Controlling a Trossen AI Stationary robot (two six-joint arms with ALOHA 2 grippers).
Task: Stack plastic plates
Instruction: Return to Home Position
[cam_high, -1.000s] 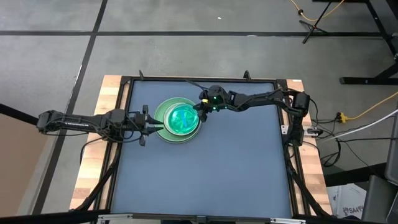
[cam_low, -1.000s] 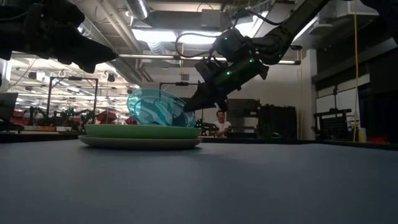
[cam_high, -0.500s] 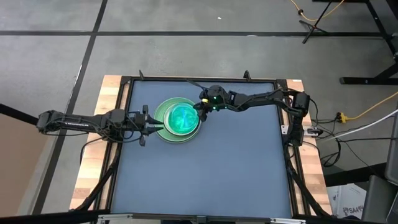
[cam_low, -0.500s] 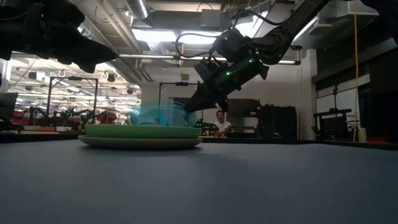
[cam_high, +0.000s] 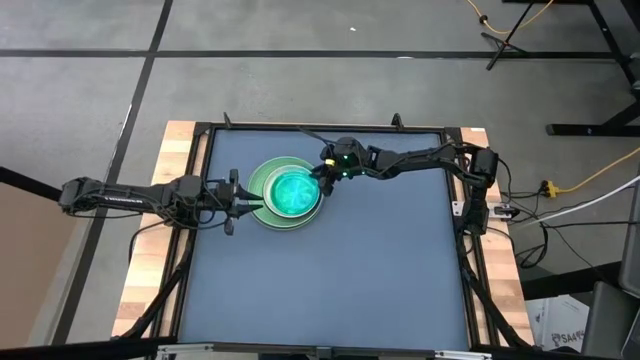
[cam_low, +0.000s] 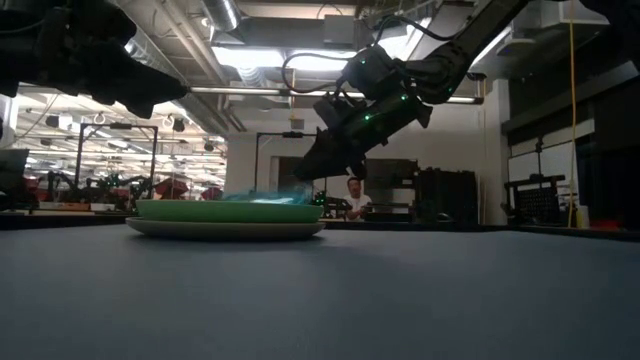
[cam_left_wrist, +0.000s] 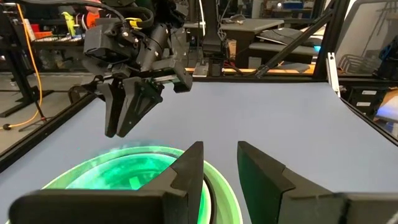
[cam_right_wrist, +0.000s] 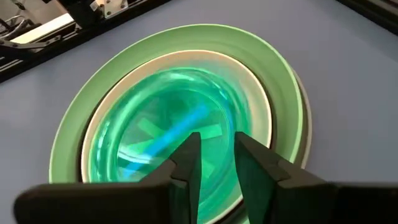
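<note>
The plastic plates form one stack (cam_high: 287, 193) left of the table's centre. A large light green plate (cam_right_wrist: 283, 68) holds a pale plate and, on top, small translucent green and blue plates (cam_right_wrist: 168, 124) lying flat. In the low view a grey plate (cam_low: 225, 229) sits under the green one (cam_low: 228, 210), resting on the table. My right gripper (cam_high: 322, 180) hovers just above the stack's right far rim, fingers (cam_right_wrist: 217, 155) a little apart and empty; the low view shows it (cam_low: 303, 172) clear of the plates. My left gripper (cam_high: 250, 200) waits level at the stack's left edge, fingers (cam_left_wrist: 221, 165) slightly apart.
The blue-grey table top (cam_high: 340, 280) spreads bare toward the near and right sides, inside a dark frame (cam_high: 456, 200). In the left wrist view the right gripper (cam_left_wrist: 121, 121) hangs over the stack's far side. A person (cam_low: 352, 195) is in the room beyond the table.
The top translucent plate stood tilted on the stack, its right edge raised at the right gripper's tips. It has come free of those tips and dropped flat into the stack. The right gripper has opened slightly.
</note>
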